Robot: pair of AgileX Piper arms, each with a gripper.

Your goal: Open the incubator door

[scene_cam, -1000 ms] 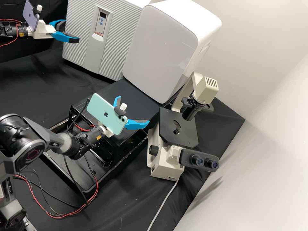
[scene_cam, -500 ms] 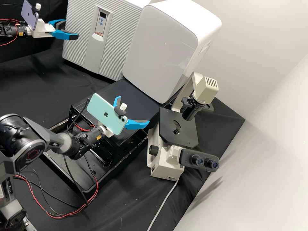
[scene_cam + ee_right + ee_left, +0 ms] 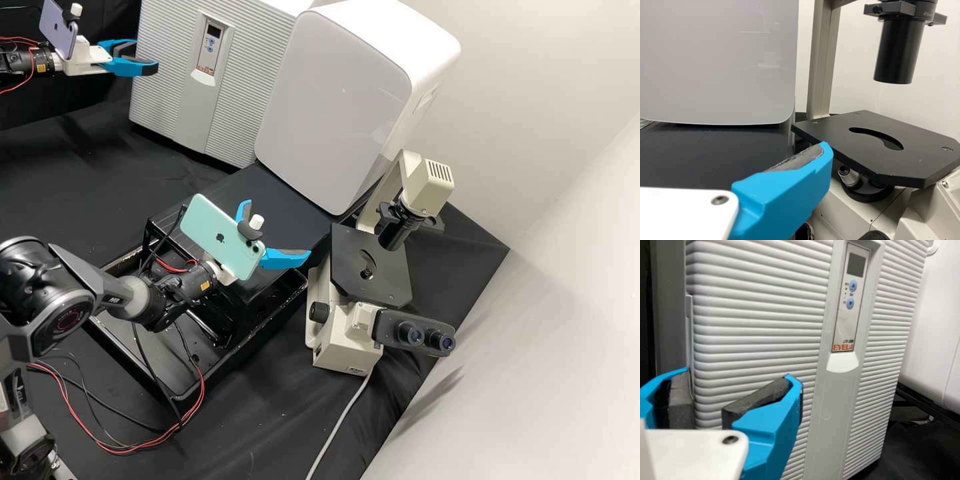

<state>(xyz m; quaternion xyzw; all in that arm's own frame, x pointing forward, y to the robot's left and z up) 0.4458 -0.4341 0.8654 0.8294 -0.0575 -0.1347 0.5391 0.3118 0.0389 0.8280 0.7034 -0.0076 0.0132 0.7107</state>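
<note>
At 10 o'clock, high view: left gripper (image 3: 145,57) spread, near the 9 o'clock edge of the door (image 3: 163,53), closed; contact cannot be told. White box (image 3: 333,100) at 12. Near centre, right gripper (image 3: 278,228) spread; microscope (image 3: 343,337) at its 4 o'clock.

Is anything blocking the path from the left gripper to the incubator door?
Nothing visible does: the left gripper is open, with the ribbed door directly beyond it. The white box and microscope stand off to one side.
</note>
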